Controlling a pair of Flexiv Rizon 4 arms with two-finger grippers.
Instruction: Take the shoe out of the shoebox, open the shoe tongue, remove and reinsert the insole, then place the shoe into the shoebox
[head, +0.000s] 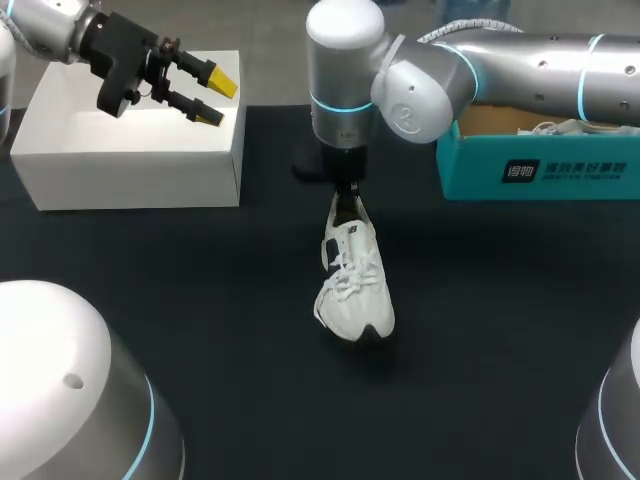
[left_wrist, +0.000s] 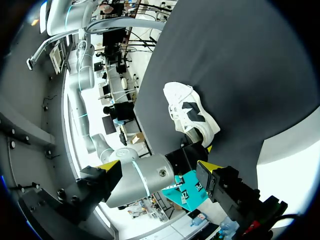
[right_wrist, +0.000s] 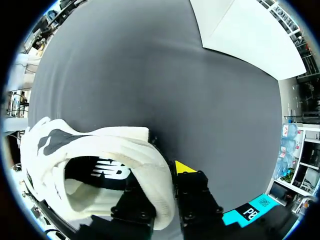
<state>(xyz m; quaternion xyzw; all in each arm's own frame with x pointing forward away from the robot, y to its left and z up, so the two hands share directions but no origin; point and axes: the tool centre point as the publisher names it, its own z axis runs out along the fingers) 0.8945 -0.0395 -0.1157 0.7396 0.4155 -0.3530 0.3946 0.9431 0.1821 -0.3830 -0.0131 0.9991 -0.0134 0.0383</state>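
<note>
Our right claw (right_wrist: 161, 184) pinches the heel collar of the white shoe (head: 355, 280), which lies mid-way across the table (head: 200, 300), outside the teal shoebox (head: 530, 170). A pale item (head: 570, 128) lies in that shoebox. Our left claw (head: 208, 92) hangs wide and empty over a white box (head: 130, 150).

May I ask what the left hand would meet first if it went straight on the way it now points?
From the left hand, probably the right arm just above the shoe; depth is unclear.
</note>
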